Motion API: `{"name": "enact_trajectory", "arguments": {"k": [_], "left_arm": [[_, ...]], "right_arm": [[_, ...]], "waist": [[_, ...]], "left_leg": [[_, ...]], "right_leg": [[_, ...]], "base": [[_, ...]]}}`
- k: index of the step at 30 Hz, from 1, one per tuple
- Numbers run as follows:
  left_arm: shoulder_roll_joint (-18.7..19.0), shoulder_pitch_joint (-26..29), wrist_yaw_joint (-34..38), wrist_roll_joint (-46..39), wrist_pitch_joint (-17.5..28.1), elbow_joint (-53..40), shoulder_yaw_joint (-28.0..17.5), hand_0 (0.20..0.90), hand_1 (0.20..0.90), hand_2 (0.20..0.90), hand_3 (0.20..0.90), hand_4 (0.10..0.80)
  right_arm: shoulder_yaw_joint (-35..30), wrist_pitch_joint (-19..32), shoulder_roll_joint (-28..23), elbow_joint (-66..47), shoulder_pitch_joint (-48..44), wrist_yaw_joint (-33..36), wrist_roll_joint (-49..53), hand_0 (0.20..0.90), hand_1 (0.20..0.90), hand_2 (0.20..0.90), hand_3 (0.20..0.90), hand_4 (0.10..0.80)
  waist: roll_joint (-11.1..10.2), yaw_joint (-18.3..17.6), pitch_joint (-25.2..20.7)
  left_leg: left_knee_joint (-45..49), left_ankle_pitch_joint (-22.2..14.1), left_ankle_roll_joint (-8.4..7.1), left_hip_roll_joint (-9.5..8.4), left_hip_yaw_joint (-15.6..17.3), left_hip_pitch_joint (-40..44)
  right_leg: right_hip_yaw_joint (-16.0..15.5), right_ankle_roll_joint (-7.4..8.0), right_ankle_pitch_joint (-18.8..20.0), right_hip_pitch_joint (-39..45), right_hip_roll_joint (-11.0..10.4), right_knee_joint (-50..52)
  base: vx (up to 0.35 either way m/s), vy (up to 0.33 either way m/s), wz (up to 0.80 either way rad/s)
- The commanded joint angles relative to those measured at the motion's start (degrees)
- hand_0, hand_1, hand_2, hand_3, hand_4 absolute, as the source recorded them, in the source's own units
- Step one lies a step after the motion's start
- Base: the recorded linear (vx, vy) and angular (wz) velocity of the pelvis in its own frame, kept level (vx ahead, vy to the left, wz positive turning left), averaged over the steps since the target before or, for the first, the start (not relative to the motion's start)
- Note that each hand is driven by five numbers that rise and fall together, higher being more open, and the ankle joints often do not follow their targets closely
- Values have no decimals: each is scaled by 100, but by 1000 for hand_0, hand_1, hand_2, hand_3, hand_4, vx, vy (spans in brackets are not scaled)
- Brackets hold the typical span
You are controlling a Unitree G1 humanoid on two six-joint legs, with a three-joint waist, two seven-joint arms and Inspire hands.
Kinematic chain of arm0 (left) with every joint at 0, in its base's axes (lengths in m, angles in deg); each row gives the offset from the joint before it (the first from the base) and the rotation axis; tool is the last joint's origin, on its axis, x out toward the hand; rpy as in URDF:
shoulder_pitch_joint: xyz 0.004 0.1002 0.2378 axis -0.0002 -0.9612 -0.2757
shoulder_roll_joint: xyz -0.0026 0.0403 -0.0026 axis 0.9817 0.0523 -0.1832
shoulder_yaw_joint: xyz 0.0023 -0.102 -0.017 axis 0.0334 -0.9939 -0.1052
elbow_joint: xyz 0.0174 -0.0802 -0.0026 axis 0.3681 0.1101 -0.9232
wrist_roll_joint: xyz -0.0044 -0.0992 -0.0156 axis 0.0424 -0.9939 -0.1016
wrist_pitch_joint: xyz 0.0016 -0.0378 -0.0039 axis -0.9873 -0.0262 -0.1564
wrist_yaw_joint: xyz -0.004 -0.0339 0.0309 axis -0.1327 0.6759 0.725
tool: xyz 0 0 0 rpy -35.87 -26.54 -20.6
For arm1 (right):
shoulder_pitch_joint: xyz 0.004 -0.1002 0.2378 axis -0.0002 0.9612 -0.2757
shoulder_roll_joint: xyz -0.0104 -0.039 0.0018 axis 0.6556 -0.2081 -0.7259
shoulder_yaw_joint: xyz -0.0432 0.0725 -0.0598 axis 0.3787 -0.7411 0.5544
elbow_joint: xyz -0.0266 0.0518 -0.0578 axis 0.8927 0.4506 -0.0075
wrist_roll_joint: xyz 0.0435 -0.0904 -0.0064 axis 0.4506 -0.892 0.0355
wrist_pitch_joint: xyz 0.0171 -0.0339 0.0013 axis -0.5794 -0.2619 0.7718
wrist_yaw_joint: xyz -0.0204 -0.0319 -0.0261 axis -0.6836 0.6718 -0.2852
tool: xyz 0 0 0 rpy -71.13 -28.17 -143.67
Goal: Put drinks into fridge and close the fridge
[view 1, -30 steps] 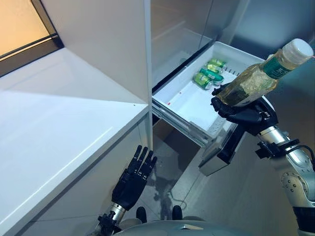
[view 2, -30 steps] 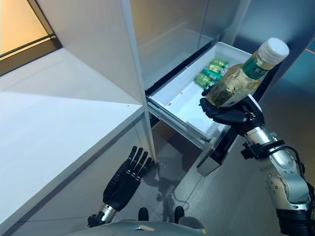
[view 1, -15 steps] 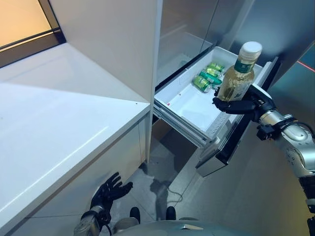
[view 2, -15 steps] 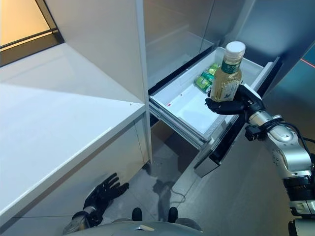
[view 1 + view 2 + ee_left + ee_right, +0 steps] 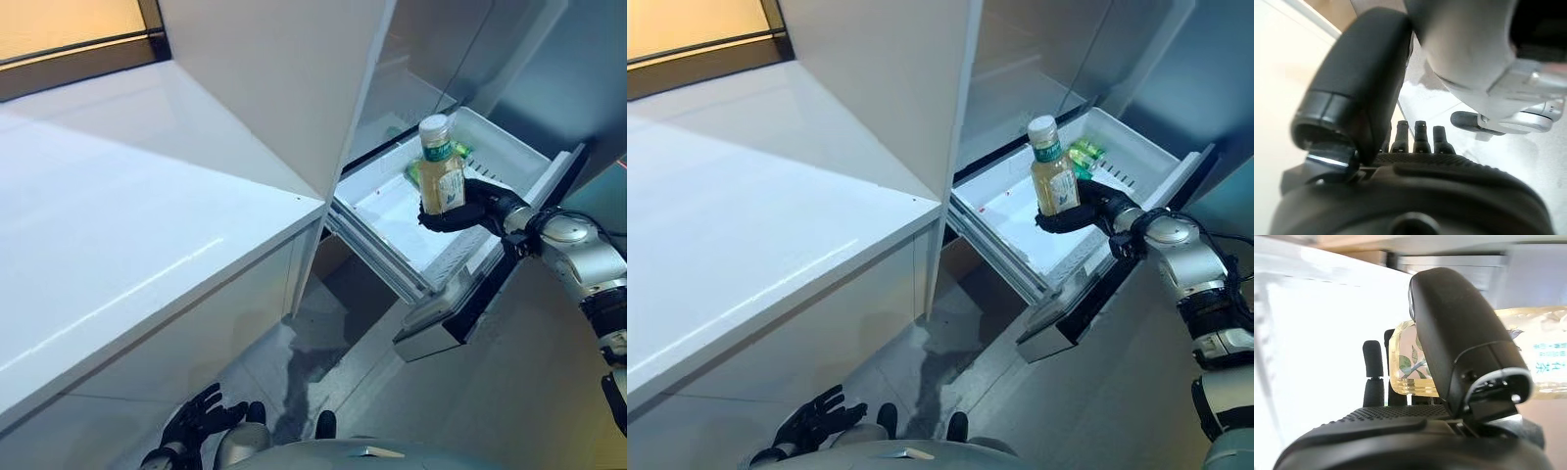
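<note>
Right arm extended forward, right hand (image 5: 468, 208) curled in a grasp. Left hand (image 5: 811, 423) low, fingers relaxed and spread.

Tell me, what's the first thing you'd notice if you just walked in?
The right hand holding an upright tea bottle with a white cap over the pulled-out white fridge drawer. Green cans lie at the drawer's far end. To the left runs a big white counter, and the left hand hangs low beside it, holding nothing.
</note>
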Motion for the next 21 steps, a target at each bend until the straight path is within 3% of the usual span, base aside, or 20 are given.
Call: {"name": "enact_trajectory", "arguments": {"k": [1, 9, 21], "left_arm": [[317, 102, -113, 188, 43, 232, 232, 900, 900, 900, 900, 800], [681, 435, -239, -219, 98, 19, 420, 900, 900, 900, 900, 800], [861, 462, -286, -496, 193, -229, 460, 900, 900, 900, 900, 800]], "right_arm": [[3, 243, -586, 360, -1633, 88, -172, 300, 300, 300, 200, 100], [1059, -113, -450, 2037, -2890, -224, -974, 300, 300, 300, 200, 100], [1380, -278, -384, 3216, -3380, -618, -1666, 300, 300, 300, 200, 100]], "waist": [[-63, 198, -129], [54, 491, 567], [267, 756, 1098]], "left_leg": [[100, -565, 20, -115, -433, -207], [145, -402, 33, -125, -603, -795], [159, -210, -13, -209, -800, -1308]], "right_leg": [[-195, 341, 71, -133, 125, 52], [-314, 285, 174, -603, 122, 104], [-588, 220, 213, -988, 63, 148]], "base": [[-51, -76, 11], [-122, -39, 9], [-38, -6, 11]]}}
